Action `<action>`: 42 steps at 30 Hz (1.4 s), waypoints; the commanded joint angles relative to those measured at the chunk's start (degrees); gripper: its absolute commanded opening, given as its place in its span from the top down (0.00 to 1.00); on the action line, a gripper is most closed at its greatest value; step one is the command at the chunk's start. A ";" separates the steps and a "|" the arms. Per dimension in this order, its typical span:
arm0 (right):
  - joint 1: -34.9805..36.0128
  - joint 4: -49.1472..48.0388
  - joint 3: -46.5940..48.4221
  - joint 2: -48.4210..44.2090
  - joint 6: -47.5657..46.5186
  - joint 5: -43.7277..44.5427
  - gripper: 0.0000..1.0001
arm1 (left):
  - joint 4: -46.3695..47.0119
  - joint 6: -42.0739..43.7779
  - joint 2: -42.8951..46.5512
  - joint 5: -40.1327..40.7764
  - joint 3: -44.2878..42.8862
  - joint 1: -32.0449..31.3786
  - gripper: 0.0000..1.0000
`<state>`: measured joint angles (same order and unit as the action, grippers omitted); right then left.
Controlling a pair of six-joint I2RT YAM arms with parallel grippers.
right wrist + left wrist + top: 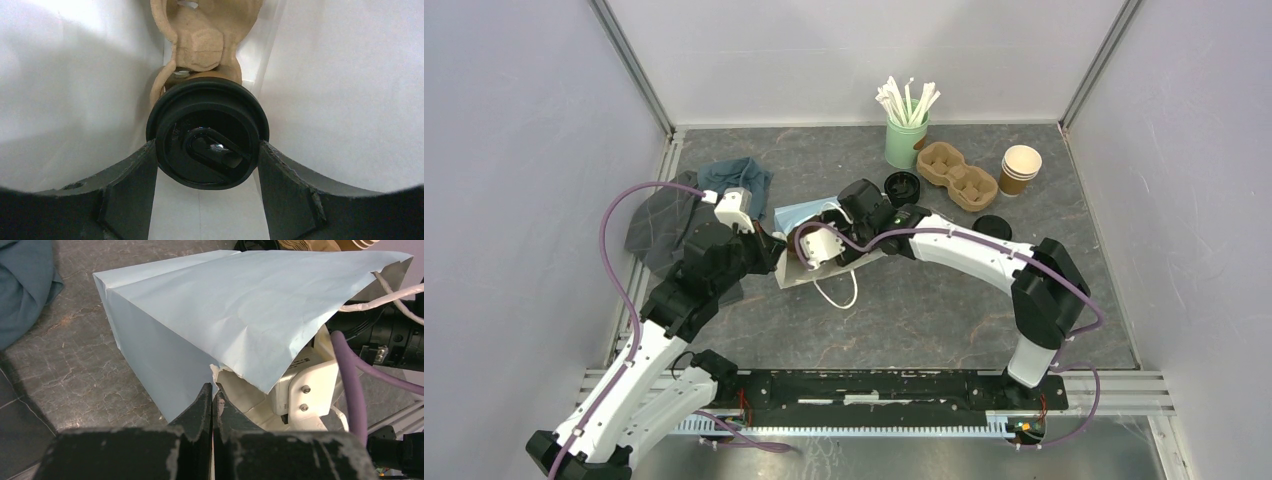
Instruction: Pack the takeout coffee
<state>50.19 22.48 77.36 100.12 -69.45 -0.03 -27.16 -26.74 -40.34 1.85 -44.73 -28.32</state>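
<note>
Grey, marbled surface (924,300) runs between white walls, and a pale blue paper bag (240,305) lies on its side in the middle of it, mouth toward the near right. My left hand (212,395) has its fingers pressed together on the torn edge of the bag's mouth, pinching the paper.

My right hand (206,150) is reached inside the bag, fingers spread wide and set against both sides of the lidded cup (207,120), gripping it at its black lid. The cup sits against a pulp carrier (200,30) deeper in the bag.

A loose black lid lies on the surface just beyond the bag. Further right are a green holder of straws (905,140), an empty carrier (957,175), stacked lidless cups (1020,168) and another black lid (992,227). A blue cloth (739,180) lies at the far left.
</note>
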 commanded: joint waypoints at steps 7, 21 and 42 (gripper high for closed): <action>1.36 3.72 5.46 -2.60 6.36 3.79 1.00 | 1.18 3.34 0.20 0.00 -0.09 -0.07 0.98; 3.63 -3.47 -1.17 -3.25 9.70 -6.41 1.00 | 1.79 3.31 -0.17 -0.77 -0.01 -0.13 0.98; 5.83 -9.72 -7.11 -6.66 9.99 3.35 1.00 | 0.78 2.75 0.43 0.39 -0.38 -0.10 0.98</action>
<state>55.70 14.28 72.27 93.76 -59.70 2.63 -27.38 -26.04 -40.56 1.87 -44.29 -28.25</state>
